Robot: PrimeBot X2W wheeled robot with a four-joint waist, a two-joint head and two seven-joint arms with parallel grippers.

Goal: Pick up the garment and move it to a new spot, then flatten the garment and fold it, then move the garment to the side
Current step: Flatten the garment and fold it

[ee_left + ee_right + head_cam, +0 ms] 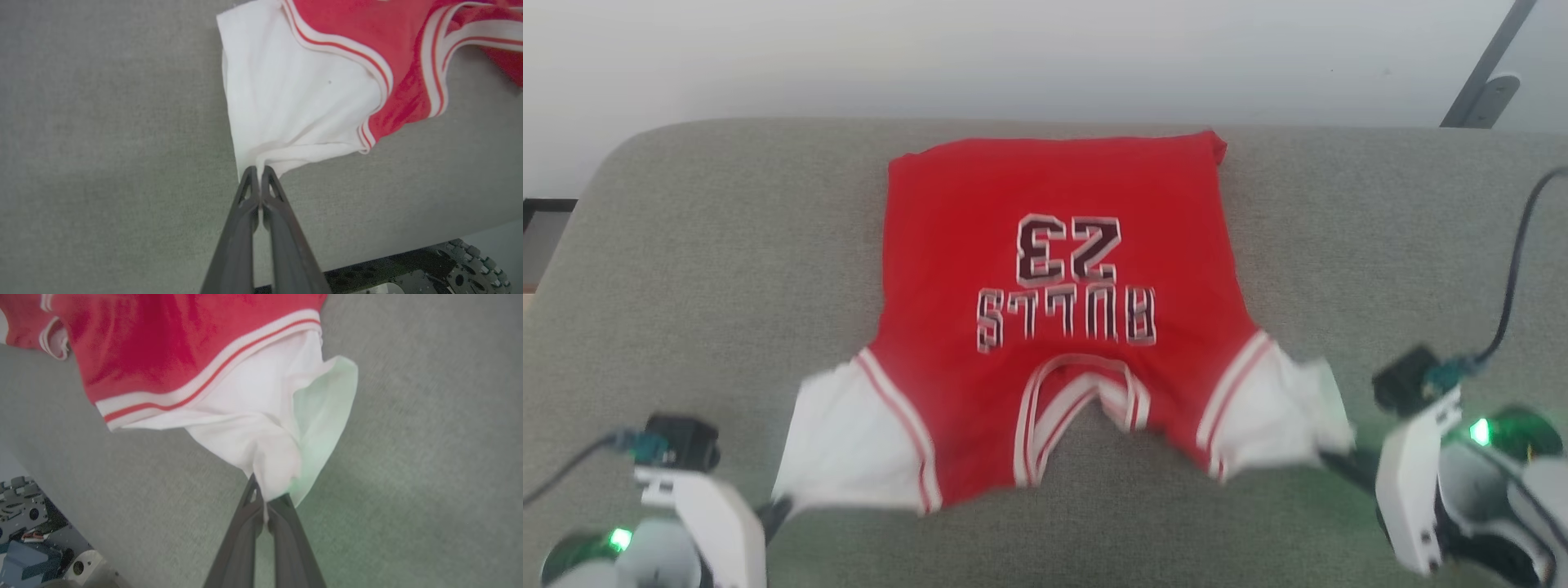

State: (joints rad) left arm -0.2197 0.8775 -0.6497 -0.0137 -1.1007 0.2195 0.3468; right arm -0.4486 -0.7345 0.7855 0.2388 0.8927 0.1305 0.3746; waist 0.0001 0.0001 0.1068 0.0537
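the red soft-fabric t-shirt with white short sleeves lies spread on the grey fabric surface, the left gripper and right gripper jaws each clamped on one sleeve.

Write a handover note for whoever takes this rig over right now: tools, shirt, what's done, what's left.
The left tool is shut on the edge of the white sleeve on the robot's left.
The right tool is shut on the other white sleeve.
The shirt lies print up on the grey cushion, collar toward the robot, body spread, both sleeves bunched at the grips.
Done: laid out, mostly flat.
Left: smooth the sleeves, fold, move it aside.
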